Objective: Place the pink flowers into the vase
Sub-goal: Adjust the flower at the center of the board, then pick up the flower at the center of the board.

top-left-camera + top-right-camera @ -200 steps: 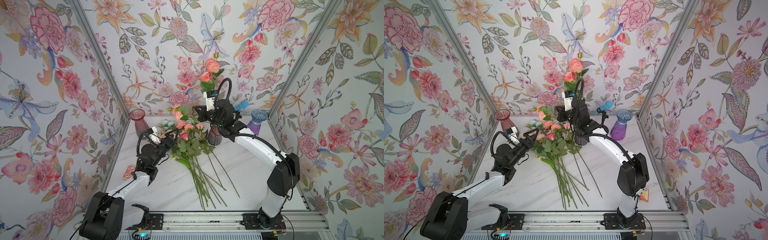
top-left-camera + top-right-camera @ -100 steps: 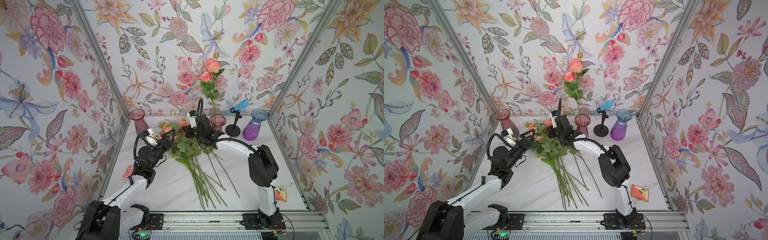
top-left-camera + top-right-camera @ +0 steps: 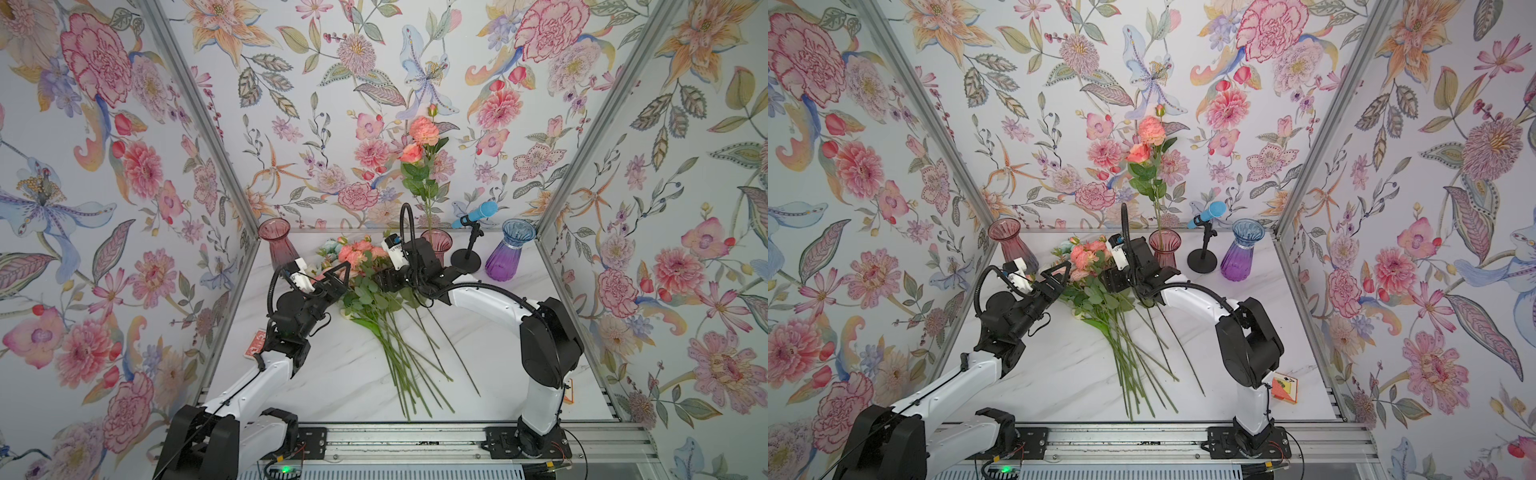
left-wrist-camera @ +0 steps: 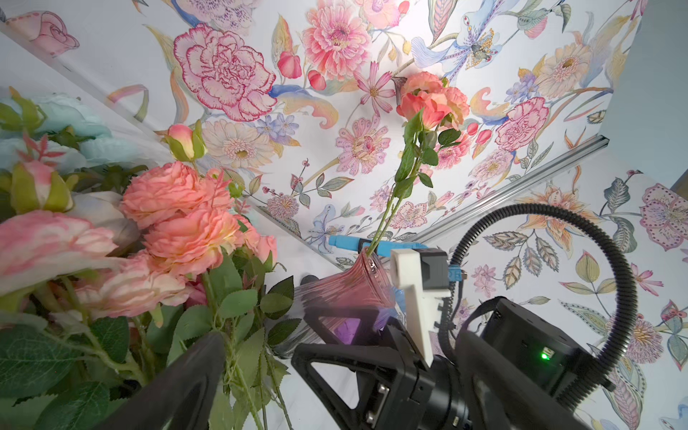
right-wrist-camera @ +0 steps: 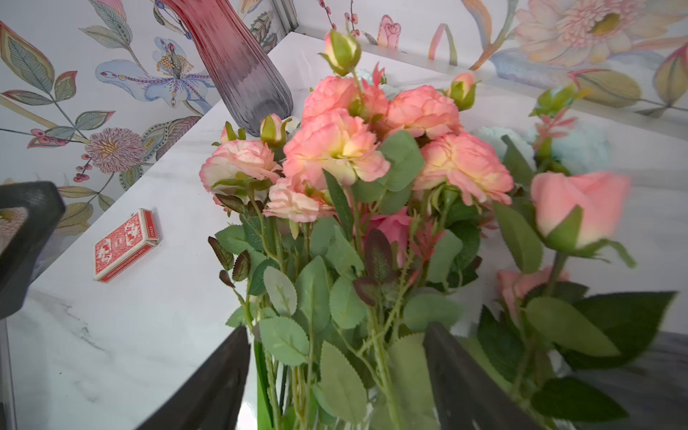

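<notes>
A bunch of pink flowers (image 3: 359,254) lies on the white table (image 3: 332,374) with its stems fanning toward the front. Another pink-flower stem (image 3: 422,137) stands upright in the pink vase (image 3: 437,245) at the back. My right gripper (image 5: 337,372) is open, and its fingers (image 5: 219,379) straddle the bunch's leafy stems just below the blooms. My left gripper (image 3: 337,277) hangs wide open at the bunch's left side with nothing in it. In the left wrist view the blooms (image 4: 178,216) are close and the vase (image 4: 346,290) stands behind the right gripper.
A maroon vase (image 3: 276,245) stands back left and a purple-blue vase (image 3: 509,253) back right. A blue microphone on a black stand (image 3: 469,232) is beside the pink vase. Pale blue flowers (image 3: 330,245) lie among the bunch. A red card box (image 5: 124,244) lies near the left wall.
My right arm has come down from the vase to the bunch, leaving the stem standing in the vase. Its jaws have spread apart. The left arm has barely moved.
</notes>
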